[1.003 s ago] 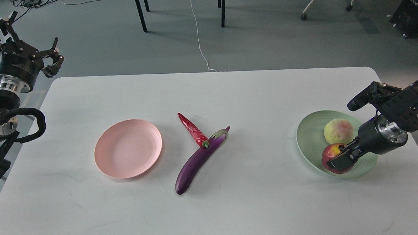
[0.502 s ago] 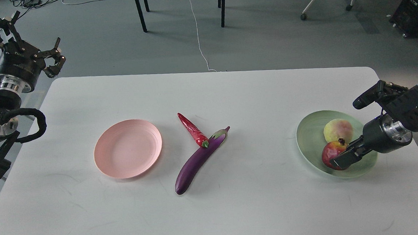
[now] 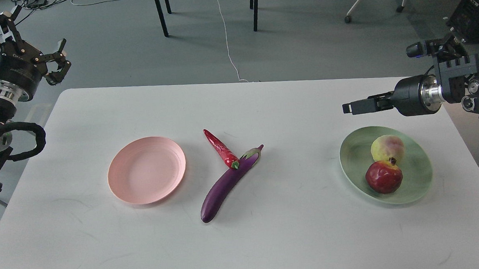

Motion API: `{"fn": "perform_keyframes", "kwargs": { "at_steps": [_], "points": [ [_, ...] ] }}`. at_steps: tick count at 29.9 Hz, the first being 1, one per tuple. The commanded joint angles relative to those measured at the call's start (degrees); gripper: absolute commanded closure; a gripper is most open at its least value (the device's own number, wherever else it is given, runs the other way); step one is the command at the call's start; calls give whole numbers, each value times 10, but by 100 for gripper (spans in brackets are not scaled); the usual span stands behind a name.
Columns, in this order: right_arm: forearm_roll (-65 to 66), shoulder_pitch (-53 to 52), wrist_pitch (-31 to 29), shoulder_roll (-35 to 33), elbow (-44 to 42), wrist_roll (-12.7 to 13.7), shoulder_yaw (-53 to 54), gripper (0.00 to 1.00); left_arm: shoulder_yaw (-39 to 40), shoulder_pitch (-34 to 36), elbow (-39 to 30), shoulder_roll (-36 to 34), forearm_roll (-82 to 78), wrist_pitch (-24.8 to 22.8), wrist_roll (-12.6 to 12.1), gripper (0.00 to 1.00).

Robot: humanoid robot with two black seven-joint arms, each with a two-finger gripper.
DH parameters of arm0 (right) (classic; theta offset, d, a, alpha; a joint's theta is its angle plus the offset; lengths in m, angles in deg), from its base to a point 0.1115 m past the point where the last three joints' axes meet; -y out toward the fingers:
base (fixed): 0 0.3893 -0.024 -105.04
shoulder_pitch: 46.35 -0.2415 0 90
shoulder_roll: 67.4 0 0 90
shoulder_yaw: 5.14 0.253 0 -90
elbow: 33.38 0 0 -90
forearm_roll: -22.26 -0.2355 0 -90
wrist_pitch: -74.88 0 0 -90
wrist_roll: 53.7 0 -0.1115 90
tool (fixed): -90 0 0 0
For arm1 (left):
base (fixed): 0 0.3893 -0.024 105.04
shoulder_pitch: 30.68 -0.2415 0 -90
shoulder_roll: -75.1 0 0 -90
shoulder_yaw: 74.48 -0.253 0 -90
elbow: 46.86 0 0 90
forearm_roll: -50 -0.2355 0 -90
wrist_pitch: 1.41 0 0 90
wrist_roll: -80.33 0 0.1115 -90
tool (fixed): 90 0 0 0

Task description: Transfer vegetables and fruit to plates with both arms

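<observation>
The purple eggplant (image 3: pixel 225 185) lies slanted at the table's middle. The red chili pepper (image 3: pixel 220 148) rests with its stem end against the eggplant's cap. The pale pink plate (image 3: pixel 146 170) to their left is bare. The pale green plate (image 3: pixel 355 157) at the right holds the peach (image 3: pixel 387 148) and the dark red pomegranate (image 3: pixel 384 177), which touch each other. My left gripper (image 3: pixel 29 42) is open and empty, beyond the table's far left corner. My right gripper (image 3: pixel 351 107) hangs above the green plate's far side, pointing left, holding nothing; its fingers overlap side-on.
The white table (image 3: pixel 269 239) has a rounded far edge. Behind it on the grey floor are black table legs (image 3: pixel 160 13), a white cable (image 3: pixel 227 41), chair casters (image 3: pixel 347 19) and a black case (image 3: pixel 473 11) at far right.
My right gripper has let go of the pomegranate in the green plate, risen and swung up to point left above the plate. My left gripper has shifted slightly up and left.
</observation>
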Motion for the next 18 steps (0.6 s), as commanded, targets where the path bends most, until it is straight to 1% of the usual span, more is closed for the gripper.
{"fn": "perform_keyframes", "kwargs": {
  "at_steps": [1,4,7,10,12,14,18],
  "points": [
    [-2,47,-7,9,-33,0,101,2,0,-3,-19,-12,-51,0,3,2],
    [-2,86,-46,27,-76,0,216,2,-2,-6,-57,-22,-100,3,2,2],
    [-3,124,-94,65,-109,0,338,2,-29,-4,-105,-34,-163,7,2,2],
    [-14,163,-108,68,-107,0,446,2,-46,0,-155,-48,-215,11,1,2],
    [-60,199,-110,69,-105,0,520,2,-52,3,-187,-54,-261,13,0,2],
    [-124,228,-110,67,-104,0,574,2,-60,10,-204,-52,-316,13,0,2],
    [-259,286,-111,60,-103,0,642,2,-79,35,-204,-46,-436,12,2,2]
  ]
}}
